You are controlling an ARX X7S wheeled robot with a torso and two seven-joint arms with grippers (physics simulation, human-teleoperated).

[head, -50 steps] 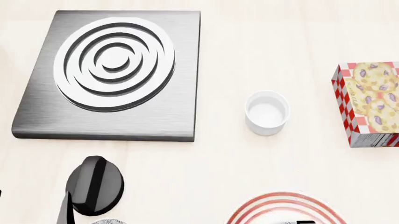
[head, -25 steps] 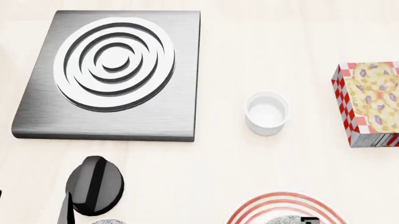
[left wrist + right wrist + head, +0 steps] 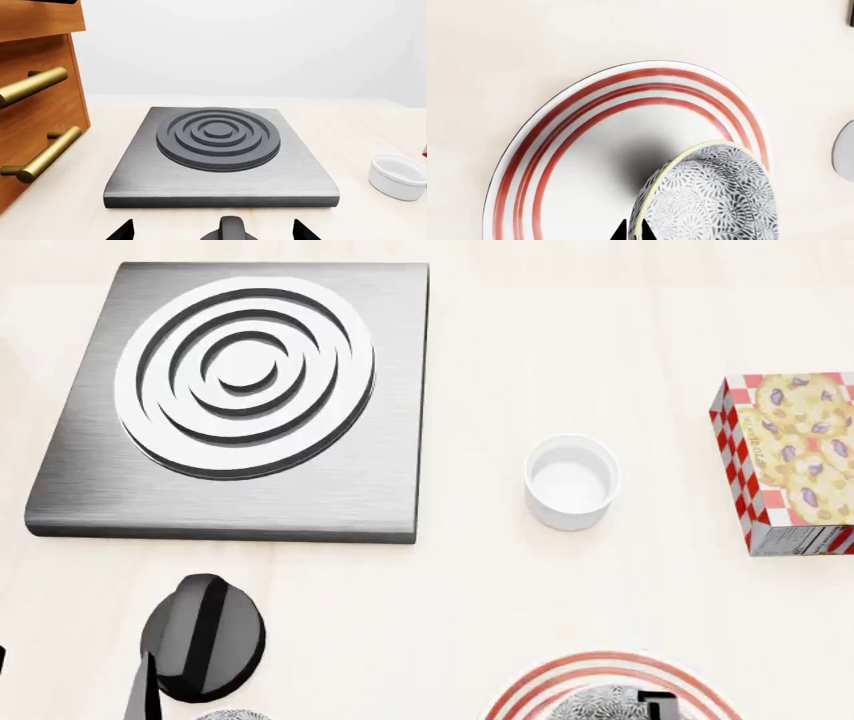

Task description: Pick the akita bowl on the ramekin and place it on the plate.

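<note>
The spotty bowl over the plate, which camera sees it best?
The right wrist view. The bowl fills the lower corner there, tilted over the red-ringed plate, pattern clear, its rim in the right hand. The head view catches only its top at the bottom edge. The left wrist view misses it.

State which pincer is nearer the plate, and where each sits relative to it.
Right. The right pincer holds the akita bowl over the plate; the left pincer faces the stove plate, away from it.
</note>
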